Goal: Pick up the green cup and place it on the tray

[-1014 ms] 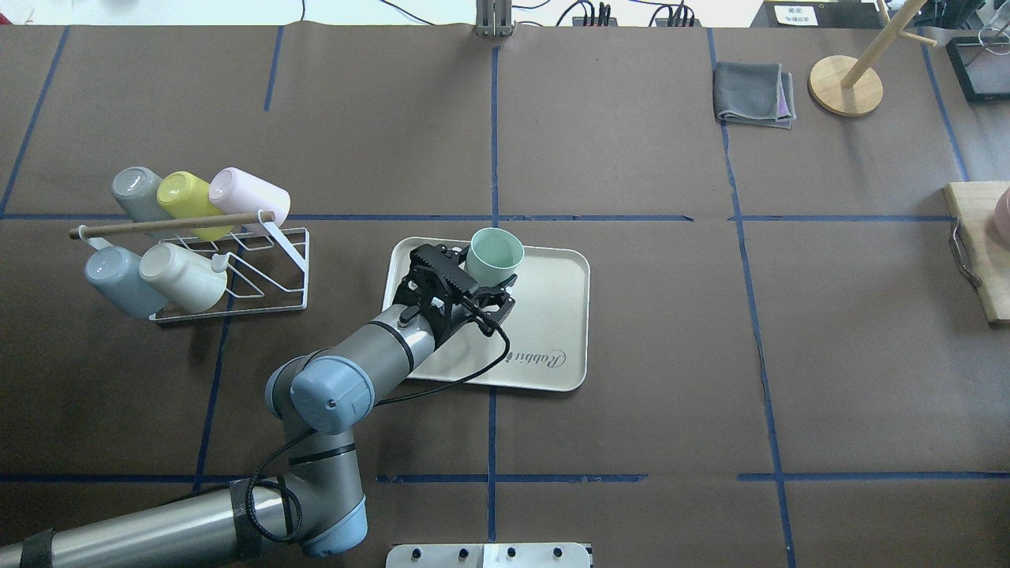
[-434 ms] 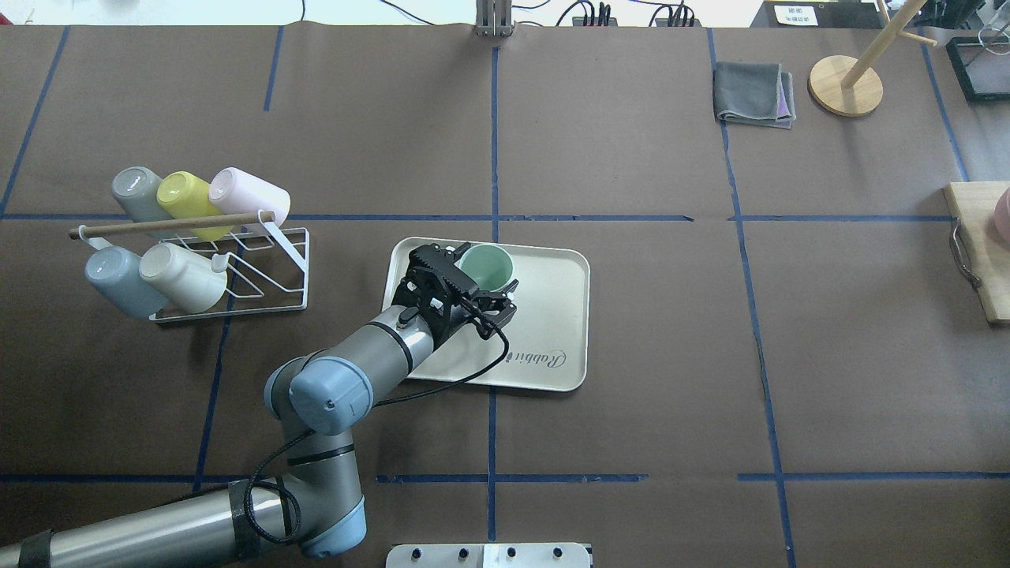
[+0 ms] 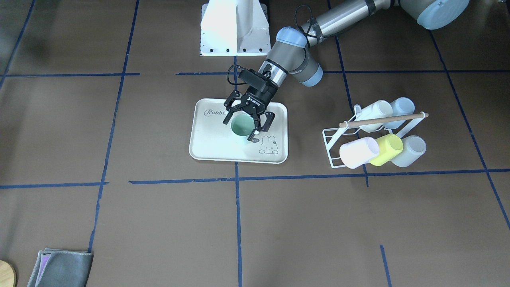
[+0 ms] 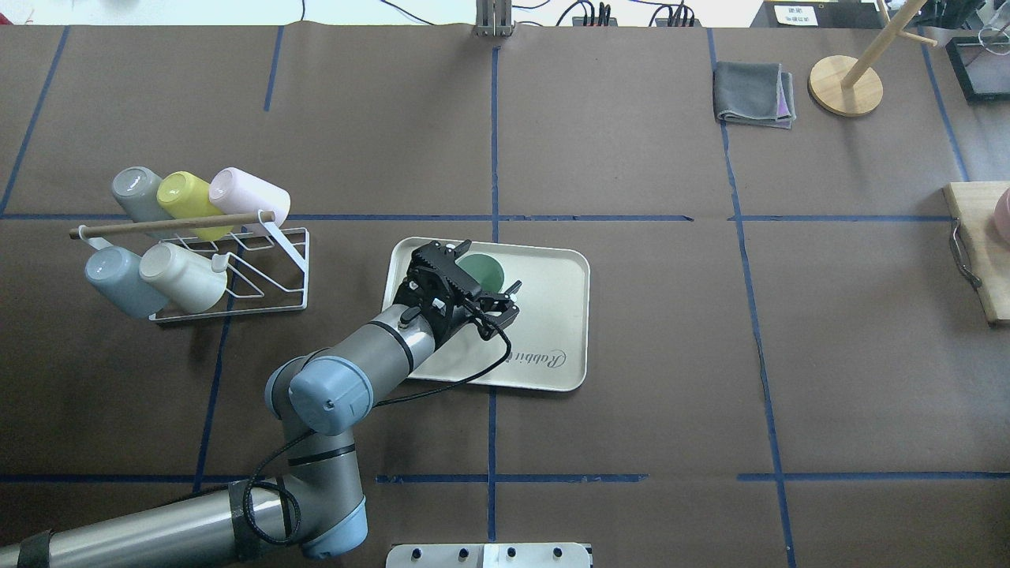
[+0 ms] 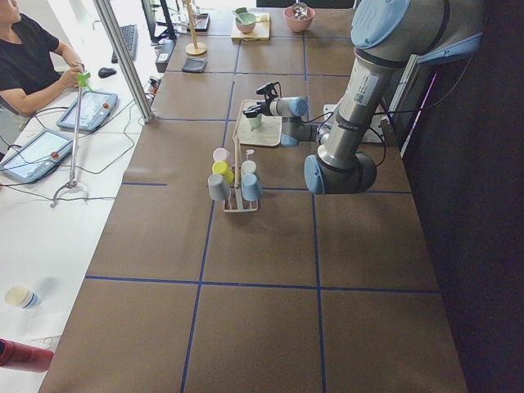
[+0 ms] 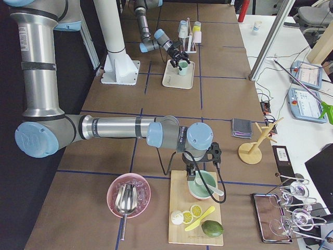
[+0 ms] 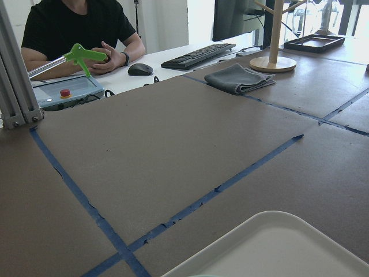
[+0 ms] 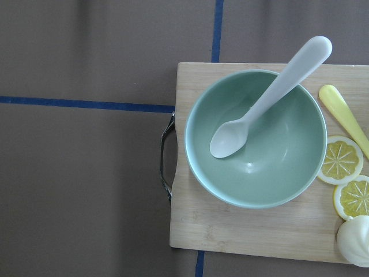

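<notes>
The cup (image 3: 242, 126) stands mouth-up about mid-tray, just beside the bunny drawing (image 3: 269, 146). The left gripper (image 3: 241, 128) is set around it, jaws spread to cup width with one finger on each side of the wall, and they are open, not clamped on it. The main risk is the release. If the base is not quite down on the tray (image 3: 207, 141) when the jaws part, the cup drops the last bit and may rock or tip. If the arm pulls away before the jaws are well clear, a finger can catch the rim and drag the cup over, or shove the tray across the desk (image 3: 119, 223). The front view gives both fingers and the cup's open mouth plainly, while the overhead view hides the cup's near wall behind the gripper body. Neither shows whether the base touches the tray; the right-end side view sees the cup upright from the side, but too small to settle contact. The left wrist view has only a corner of the tray's rim and desk beyond, with no cup or fingers. The right gripper (image 6: 190, 174) hangs over a bowl (image 8: 256, 138) well away from the tray, and I cannot tell how its jaws stand.
</notes>
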Tool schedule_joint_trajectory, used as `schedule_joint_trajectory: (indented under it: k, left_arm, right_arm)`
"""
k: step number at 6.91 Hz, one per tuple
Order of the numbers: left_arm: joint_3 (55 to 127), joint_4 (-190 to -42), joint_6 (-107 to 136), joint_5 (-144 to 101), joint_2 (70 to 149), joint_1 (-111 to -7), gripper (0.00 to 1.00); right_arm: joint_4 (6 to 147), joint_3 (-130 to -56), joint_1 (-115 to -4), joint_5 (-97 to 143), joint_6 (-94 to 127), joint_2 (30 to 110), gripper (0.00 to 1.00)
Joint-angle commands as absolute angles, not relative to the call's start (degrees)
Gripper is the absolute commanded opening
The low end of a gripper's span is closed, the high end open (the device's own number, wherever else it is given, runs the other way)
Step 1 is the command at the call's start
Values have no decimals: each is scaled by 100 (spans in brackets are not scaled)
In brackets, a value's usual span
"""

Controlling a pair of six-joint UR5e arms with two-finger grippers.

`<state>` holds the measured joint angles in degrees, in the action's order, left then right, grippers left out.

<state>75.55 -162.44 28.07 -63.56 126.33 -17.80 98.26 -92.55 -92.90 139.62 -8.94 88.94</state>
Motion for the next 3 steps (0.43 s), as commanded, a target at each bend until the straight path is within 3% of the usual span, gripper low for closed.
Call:
schedule_joint_trajectory:
  k: [1, 3]
  left_arm:
    - [7856, -16138, 2769, -6381, 12604, -1802, 99]
    - [8503, -15517, 2777, -6398, 12604, -1845, 99]
  right_arm:
    - [9826, -9255, -9290, 13966, -896, 8895, 100]
    - [9826, -9264, -9290, 13975, -896, 8860, 100]
